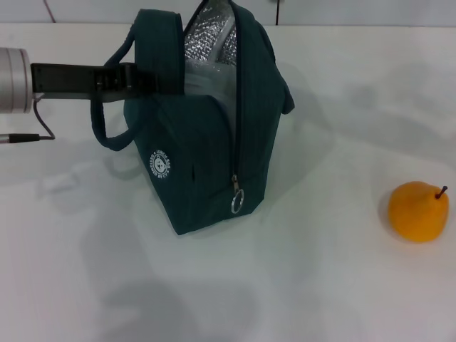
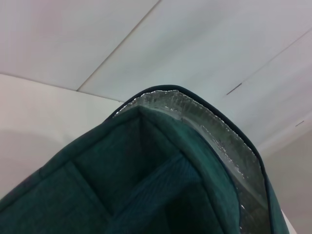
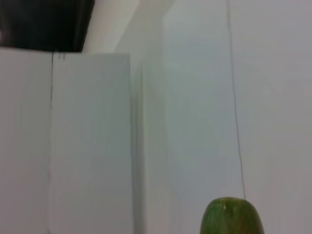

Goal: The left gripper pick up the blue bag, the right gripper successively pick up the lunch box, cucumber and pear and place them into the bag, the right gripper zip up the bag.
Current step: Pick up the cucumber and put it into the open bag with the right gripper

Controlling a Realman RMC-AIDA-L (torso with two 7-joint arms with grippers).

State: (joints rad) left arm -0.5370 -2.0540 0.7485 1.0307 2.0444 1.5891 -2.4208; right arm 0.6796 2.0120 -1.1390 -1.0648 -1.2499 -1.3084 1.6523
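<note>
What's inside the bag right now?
Through the bag's open top only silver lining and something pale below it show; whether that is the lunch box cannot be told. The bag's walls hide the bottom. The pear sits outside.

the rounded green end of the cucumber [image 3: 232,217] pokes into view, close to the camera, before pale panelled walls [image 3: 195,97].
</note>
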